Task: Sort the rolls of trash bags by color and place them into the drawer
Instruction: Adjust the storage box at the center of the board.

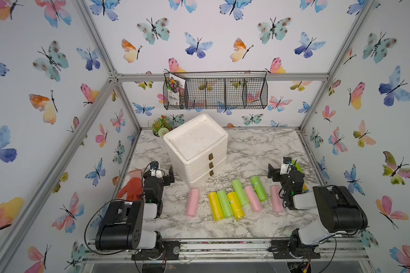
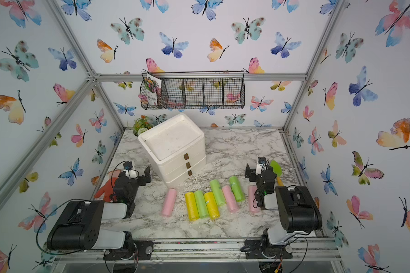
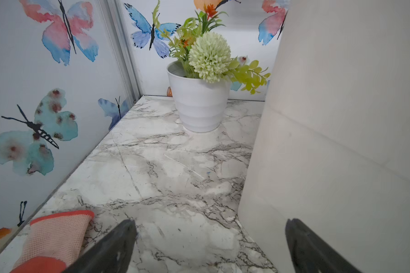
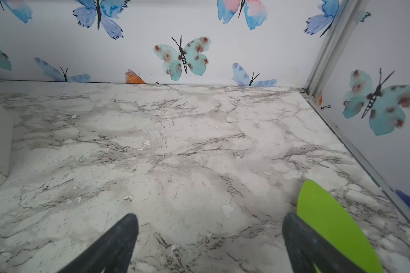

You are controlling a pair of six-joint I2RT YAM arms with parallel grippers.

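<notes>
My left gripper [image 3: 210, 222] stands spread wide over bare marble and holds nothing; the white drawer unit [image 3: 341, 118] rises just beside one finger, an orange glove [image 3: 55, 236] lies near the other, and a potted plant [image 3: 199, 94] stands ahead; my right gripper [image 4: 210, 216] is equally wide and empty, with a green trowel [image 4: 329, 224] partly behind one finger; in both top views the rolls of trash bags [image 1: 224, 203] lie on the table [image 1: 246, 151] between my arms, before the drawer unit, whose three drawers are shut; from my left: a lone pink roll [image 1: 192, 202], a yellow-green-yellow trio touching, then green, pink, green, and a last pink roll [image 1: 277, 199] near my right arm.
</notes>
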